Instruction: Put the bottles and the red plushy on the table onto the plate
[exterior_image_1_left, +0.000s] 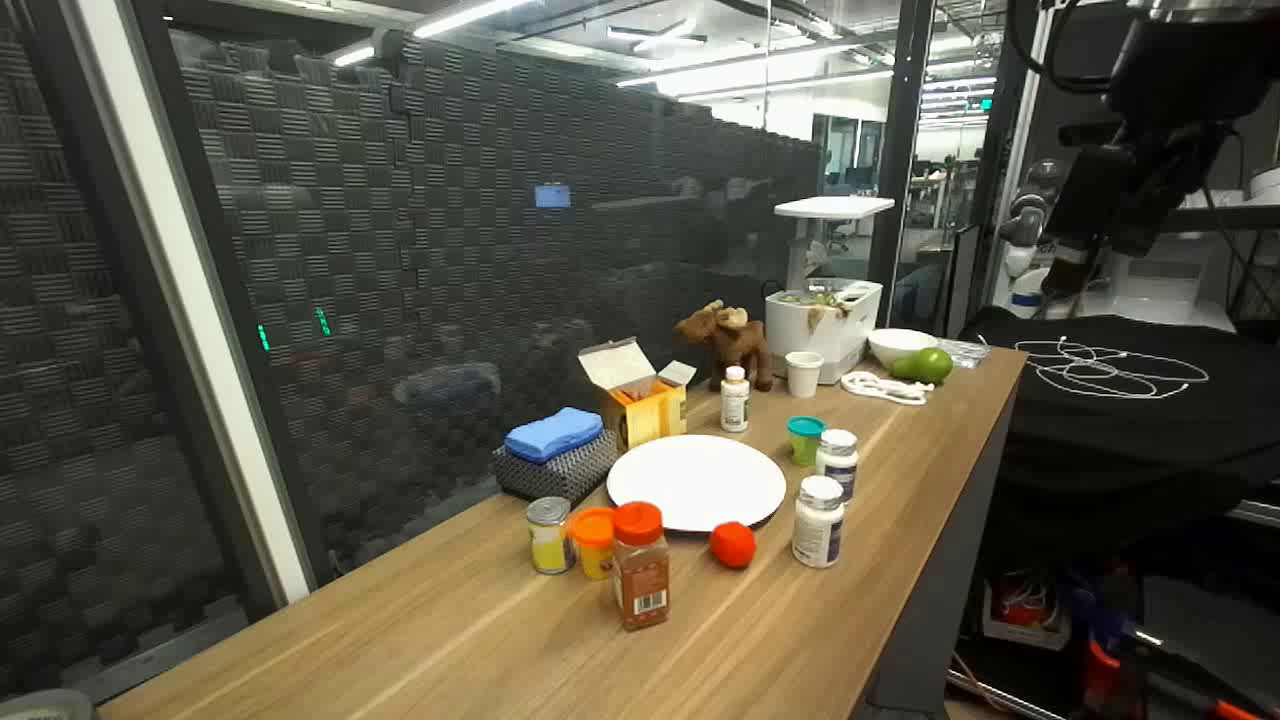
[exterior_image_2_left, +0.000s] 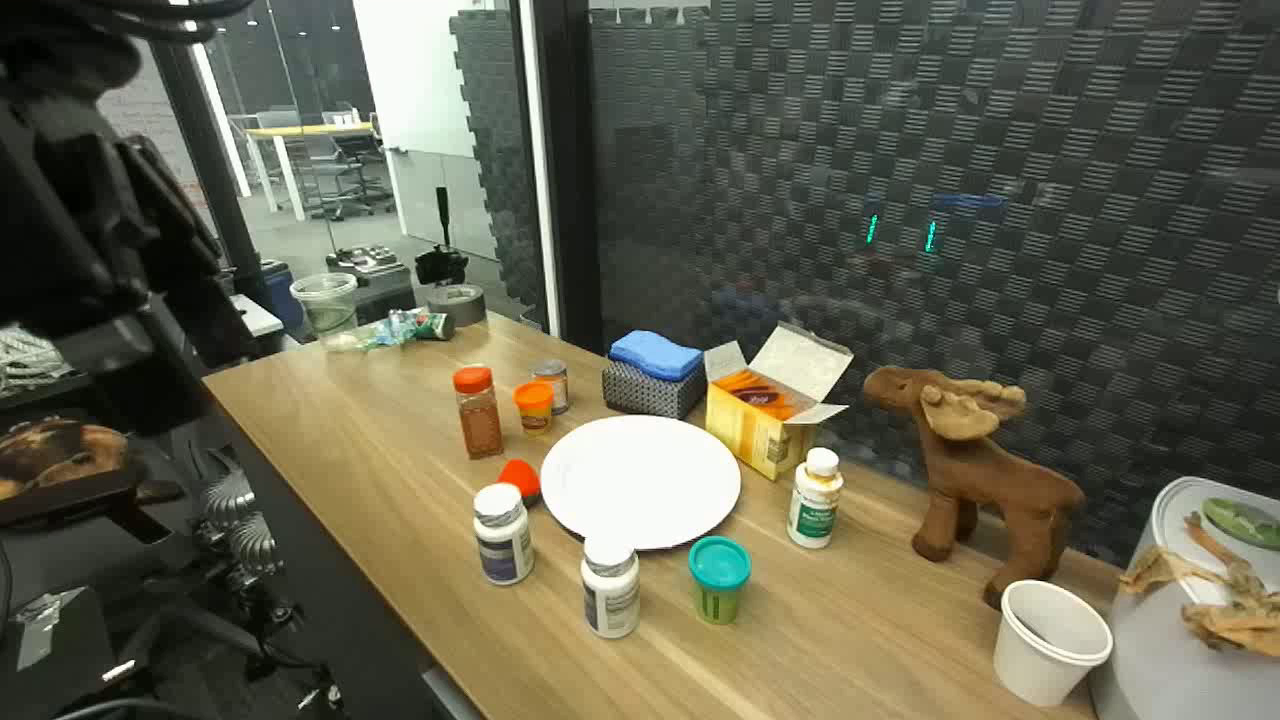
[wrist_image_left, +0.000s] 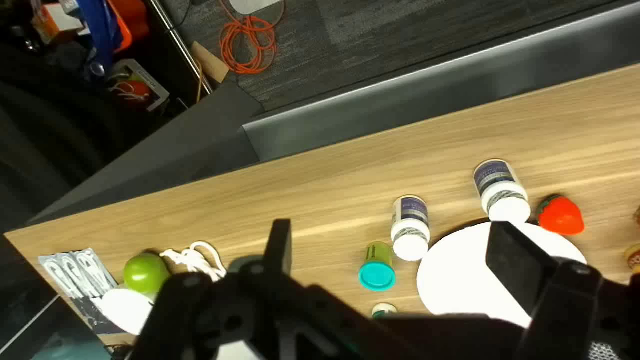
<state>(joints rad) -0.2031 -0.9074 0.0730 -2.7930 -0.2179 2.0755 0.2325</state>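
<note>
A white plate lies flat on the wooden table with nothing on it; it also shows in the wrist view. Two white bottles with purple labels stand upright beside it. A white bottle with a green label stands near its other side, mostly hidden in the wrist view. The red plushy, strawberry-like, lies beside the plate's edge. A spice bottle with a red lid stands near it. My gripper is open and empty, raised above the table, its fingers apart from everything.
A teal-lidded tub, an orange-lidded tub and a can stand near the plate. Behind are a yellow box, a blue sponge on a grey box, a brown moose, a paper cup and a white planter.
</note>
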